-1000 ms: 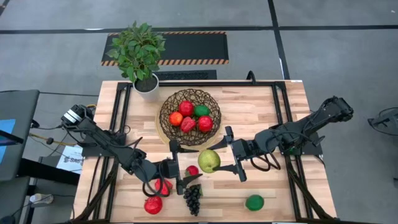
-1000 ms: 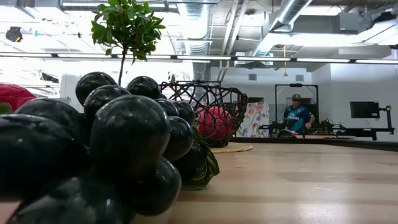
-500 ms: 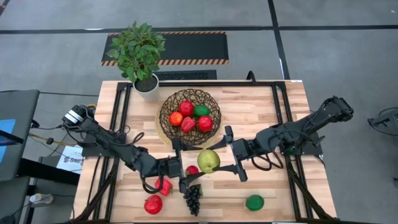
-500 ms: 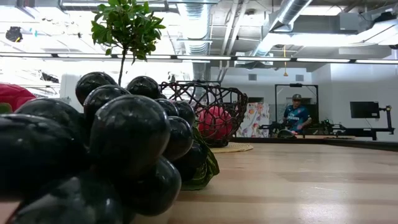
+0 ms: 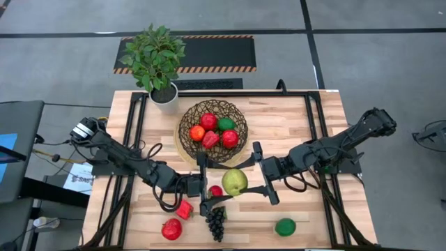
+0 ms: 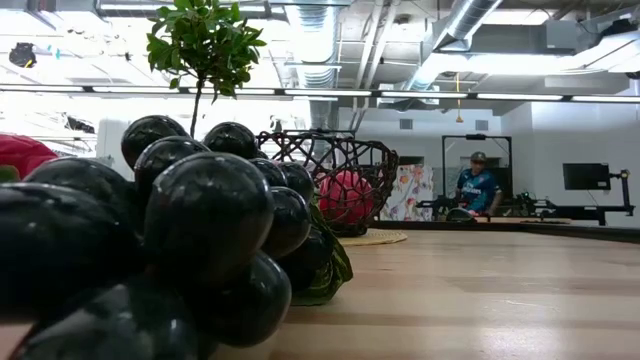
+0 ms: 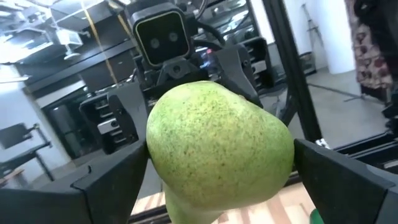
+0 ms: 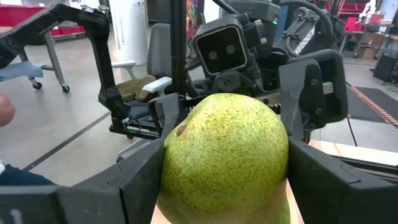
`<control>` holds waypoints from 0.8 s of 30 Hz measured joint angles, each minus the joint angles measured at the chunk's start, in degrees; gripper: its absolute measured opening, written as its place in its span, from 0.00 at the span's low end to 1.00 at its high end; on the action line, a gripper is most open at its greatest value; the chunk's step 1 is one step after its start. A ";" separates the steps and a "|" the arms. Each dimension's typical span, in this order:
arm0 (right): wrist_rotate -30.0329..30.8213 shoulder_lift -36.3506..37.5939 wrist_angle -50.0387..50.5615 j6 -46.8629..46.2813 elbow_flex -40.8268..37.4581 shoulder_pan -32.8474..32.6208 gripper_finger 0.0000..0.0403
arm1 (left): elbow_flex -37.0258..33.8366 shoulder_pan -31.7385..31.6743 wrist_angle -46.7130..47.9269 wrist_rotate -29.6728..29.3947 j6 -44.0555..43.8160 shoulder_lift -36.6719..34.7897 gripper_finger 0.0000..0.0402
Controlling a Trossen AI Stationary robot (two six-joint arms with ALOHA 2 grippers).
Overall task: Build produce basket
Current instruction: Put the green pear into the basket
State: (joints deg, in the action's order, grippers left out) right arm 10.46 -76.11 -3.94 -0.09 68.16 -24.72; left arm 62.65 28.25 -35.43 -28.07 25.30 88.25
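At mid-bench, just near of the basket (image 5: 212, 131), my right tool (image 5: 261, 173) pinches the pear (image 5: 235, 181) by its sides and holds it off the wood, while my left tool (image 5: 203, 186) stands spread wide with one finger (image 7: 106, 180) on each side of the same fruit, close to its skin; I cannot tell whether either finger already touches. The two tools face each other across the pear. The basket already holds several red pieces, an orange one and a green one; on the near bench lie the grape bunch (image 5: 215, 222), red pieces, and a green piece (image 5: 285, 226) at near right. Risks, in my judgement: if the right tool lets go before the left has closed, the pear drops and may roll into the grapes or off the near edge. If the left closes off-centre on the rounded, tapering skin, the fruit could squirt out sideways. The tools are near enough to strike each other. A small red piece (image 5: 216, 191) lies just below the left tool and may be knocked.
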 joint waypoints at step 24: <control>-0.07 -0.56 -3.91 0.78 -0.02 0.45 0.76 | 0.02 -1.58 -2.04 2.33 0.09 -0.20 0.95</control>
State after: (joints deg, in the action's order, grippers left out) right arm 10.39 -76.67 -7.85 0.69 68.14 -24.27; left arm 62.67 26.68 -37.47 -25.74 25.39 88.05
